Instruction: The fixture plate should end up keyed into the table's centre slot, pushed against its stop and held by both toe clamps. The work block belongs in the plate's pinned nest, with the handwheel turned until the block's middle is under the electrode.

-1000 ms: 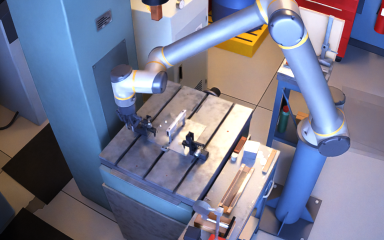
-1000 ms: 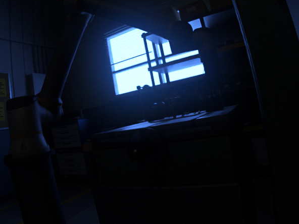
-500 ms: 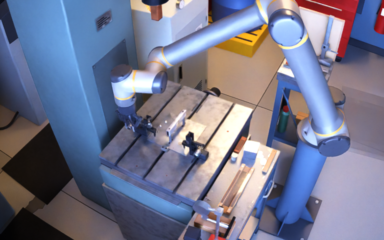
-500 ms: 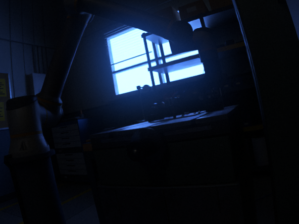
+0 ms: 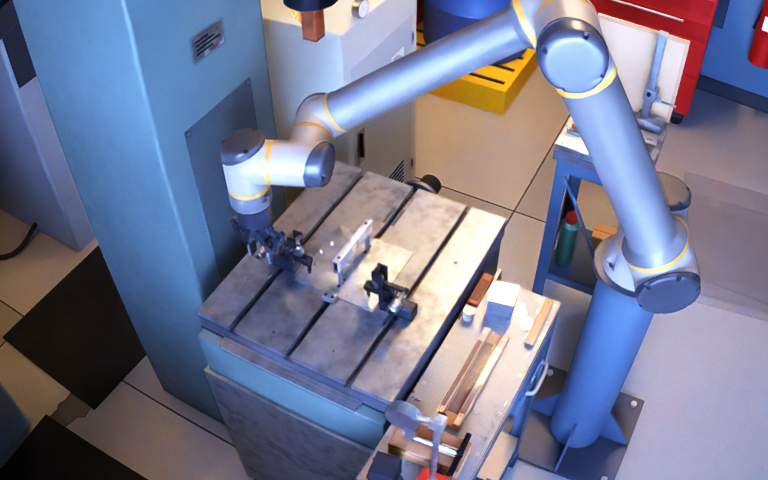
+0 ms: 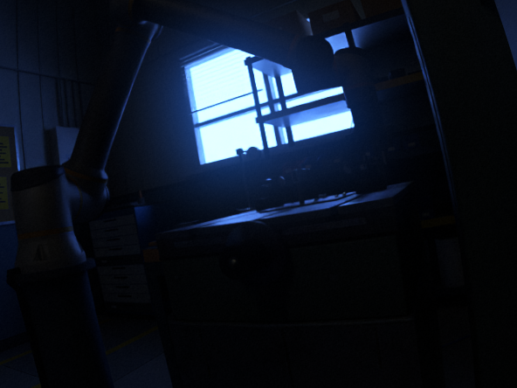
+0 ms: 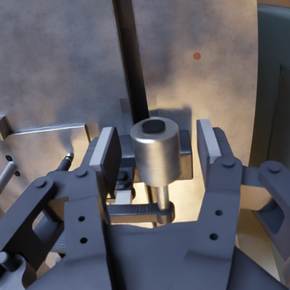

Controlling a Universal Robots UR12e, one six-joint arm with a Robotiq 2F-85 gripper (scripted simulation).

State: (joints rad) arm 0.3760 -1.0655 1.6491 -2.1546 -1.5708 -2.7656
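Observation:
The left toe clamp [image 5: 291, 252] is partly hidden behind my gripper [image 5: 280, 252] at the plate's left edge. Its round steel knob [image 7: 155, 150] stands upright between my fingers. My gripper [image 7: 157, 151] is open and holds nothing. The fixture plate [image 5: 357, 266] lies flat on the slotted table [image 5: 351, 283], over the centre slot. A pale rail [image 5: 352, 244] stands on the plate. The right toe clamp [image 5: 389, 293] sits at the plate's right edge. The white work block [image 5: 502, 299] rests on the side bench. The copper electrode [image 5: 312, 25] hangs high above. The handwheel [image 5: 429, 182] is at the table's far edge.
The teal machine column [image 5: 136, 170] rises just left of my gripper. The side bench [image 5: 481, 362] to the right carries bars, a small cylinder [image 5: 468, 313] and a clamp tool [image 5: 419, 430]. The second side camera is too dark to show the table top.

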